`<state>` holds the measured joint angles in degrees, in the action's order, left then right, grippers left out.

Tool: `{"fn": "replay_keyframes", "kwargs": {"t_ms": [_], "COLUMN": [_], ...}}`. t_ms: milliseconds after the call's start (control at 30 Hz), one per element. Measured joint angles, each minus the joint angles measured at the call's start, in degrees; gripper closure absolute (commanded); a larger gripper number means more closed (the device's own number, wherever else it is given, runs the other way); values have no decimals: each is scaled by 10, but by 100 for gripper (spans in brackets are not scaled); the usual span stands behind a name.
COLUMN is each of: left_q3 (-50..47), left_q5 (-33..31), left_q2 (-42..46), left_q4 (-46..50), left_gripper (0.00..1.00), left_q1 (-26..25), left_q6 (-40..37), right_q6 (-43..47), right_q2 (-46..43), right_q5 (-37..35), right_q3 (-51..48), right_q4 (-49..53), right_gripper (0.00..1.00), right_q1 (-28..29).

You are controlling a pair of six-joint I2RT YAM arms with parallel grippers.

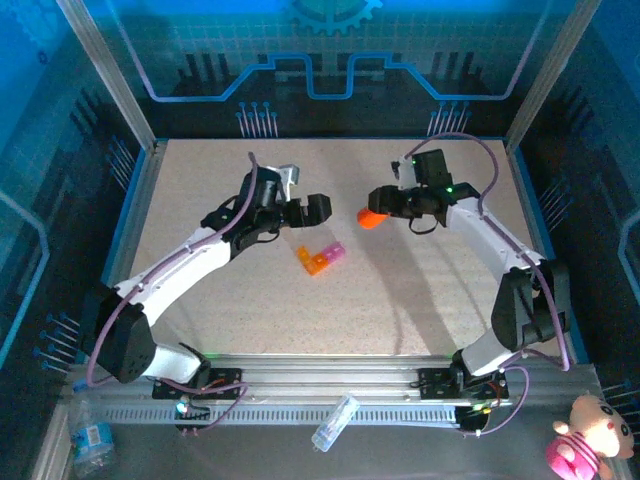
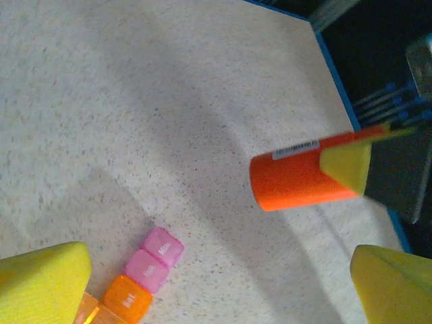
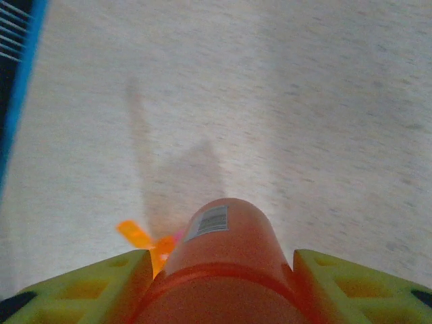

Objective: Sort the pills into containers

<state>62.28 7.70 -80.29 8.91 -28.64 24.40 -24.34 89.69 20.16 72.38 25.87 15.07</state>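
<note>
Containers [image 1: 320, 257], a short orange-and-pink strip, lie flat on the table [image 1: 420, 300] nearest the arm bases, below and between both grippers. Their long axis runs diagonally, the pink end toward the far right. Left gripper [image 1: 318, 207]: jaws spread wide, holding nothing, just beyond the strip. Right gripper [image 1: 380, 207]: clamped on an orange bottle [image 1: 371, 217], held roughly level and pointing toward the left gripper.

The orange bottle [image 3: 226, 260] hides none of the containers [image 3: 137, 235] from above.
</note>
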Motion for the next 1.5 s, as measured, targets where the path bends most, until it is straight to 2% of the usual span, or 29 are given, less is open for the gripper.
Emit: {"fn": "replay_keyframes", "kwargs": {"t_ms": [100,233,367,567,1000,1300,1500], "left_q3": [-51,-108,-142,-144,-118,-108,-107], "left_q5": [33,77,117,160,206,222,226], "left_q2": [14,15,14,1,-39,-43,-47], "left_q4": [-58,-128,-191,-247,-252,-246,-242], "left_gripper": [1,1,1,2,7,19,23], "left_q1": [0,0,0,1,16,16,16], "left_q6": [-92,-177,-218,-245,-264,-274,-278], "right_q6": [-14,-36,-60,-76,-78,-78,-78], "right_q2": [3,31,47,54,55,62,64], "right_q5": [68,156,217,271,301,301,301], "right_q3": [10,34,35,35,34,34,34], "right_q4": [-18,-49,-78,-97,-101,-101,-99], "right_gripper": [73,74,74,74,75,75,75], "right_q1": [0,0,0,12,48,67,67]}}
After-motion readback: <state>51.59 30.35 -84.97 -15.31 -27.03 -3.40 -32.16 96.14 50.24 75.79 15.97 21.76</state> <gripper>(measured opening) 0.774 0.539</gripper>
